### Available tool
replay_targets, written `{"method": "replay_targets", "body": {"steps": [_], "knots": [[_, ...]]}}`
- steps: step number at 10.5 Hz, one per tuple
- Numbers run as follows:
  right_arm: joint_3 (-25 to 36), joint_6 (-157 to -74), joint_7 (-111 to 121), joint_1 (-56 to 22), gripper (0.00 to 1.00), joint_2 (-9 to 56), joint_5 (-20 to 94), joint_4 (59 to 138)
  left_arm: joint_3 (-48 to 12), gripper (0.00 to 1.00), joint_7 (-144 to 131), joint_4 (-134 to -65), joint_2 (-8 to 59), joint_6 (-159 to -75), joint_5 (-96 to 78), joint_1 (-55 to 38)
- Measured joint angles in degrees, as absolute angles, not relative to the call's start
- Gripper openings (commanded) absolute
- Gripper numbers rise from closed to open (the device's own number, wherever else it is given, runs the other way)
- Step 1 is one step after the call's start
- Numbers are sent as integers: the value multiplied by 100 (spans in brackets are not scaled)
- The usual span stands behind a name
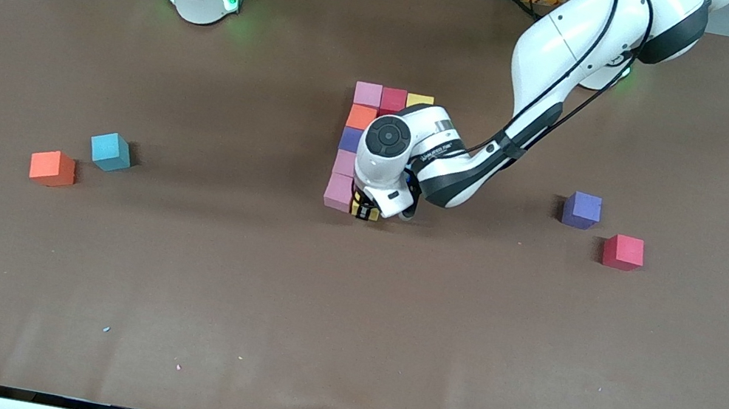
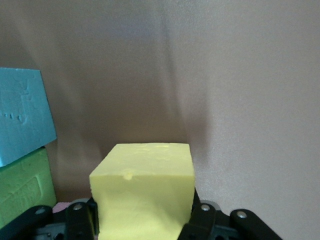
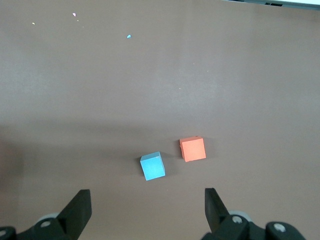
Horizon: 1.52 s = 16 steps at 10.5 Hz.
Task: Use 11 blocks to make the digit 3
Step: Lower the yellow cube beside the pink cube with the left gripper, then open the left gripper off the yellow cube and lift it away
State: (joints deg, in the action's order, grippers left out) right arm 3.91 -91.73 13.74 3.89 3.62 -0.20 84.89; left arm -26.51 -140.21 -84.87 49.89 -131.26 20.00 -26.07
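My left gripper is shut on a yellow block and holds it low at the table, beside the pink block at the near end of the block cluster. The cluster has pink, red and yellow blocks in a row. Orange, purple and pink blocks run toward the front camera. In the left wrist view a blue block and a green block sit close by. My right gripper waits open above the table.
Loose blocks lie apart from the cluster. A blue one and an orange one are toward the right arm's end. A purple one and a red one are toward the left arm's end.
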Motion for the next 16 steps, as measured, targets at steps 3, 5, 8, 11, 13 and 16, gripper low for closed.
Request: {"method": "replay_targets", "body": {"steps": [3, 5, 8, 11, 13, 16], "knots": [[391, -9173, 1374, 389, 100, 362, -20, 8489, -2650, 47, -14022, -8484, 5015, -13128, 2000, -2609], [391, -9173, 1374, 389, 100, 362, -20, 8489, -2650, 100, -14022, -8482, 5016, -13128, 2000, -2610], [391, -9173, 1374, 389, 100, 362, -20, 8489, -2651, 100, -14018, -8477, 5024, -13132, 2000, -2624], [391, -9173, 1374, 389, 100, 362, -20, 8489, -2655, 100, -14016, -8390, 5019, -13140, 2000, -2648], [390, -9173, 1374, 389, 100, 362, -20, 8489, -2655, 100, -14008, -8324, 4960, -13140, 2012, -2647], [389, -9173, 1374, 389, 100, 362, -20, 8489, -2652, 100, -13997, -8291, 4795, -13125, 2016, -2637]]}}
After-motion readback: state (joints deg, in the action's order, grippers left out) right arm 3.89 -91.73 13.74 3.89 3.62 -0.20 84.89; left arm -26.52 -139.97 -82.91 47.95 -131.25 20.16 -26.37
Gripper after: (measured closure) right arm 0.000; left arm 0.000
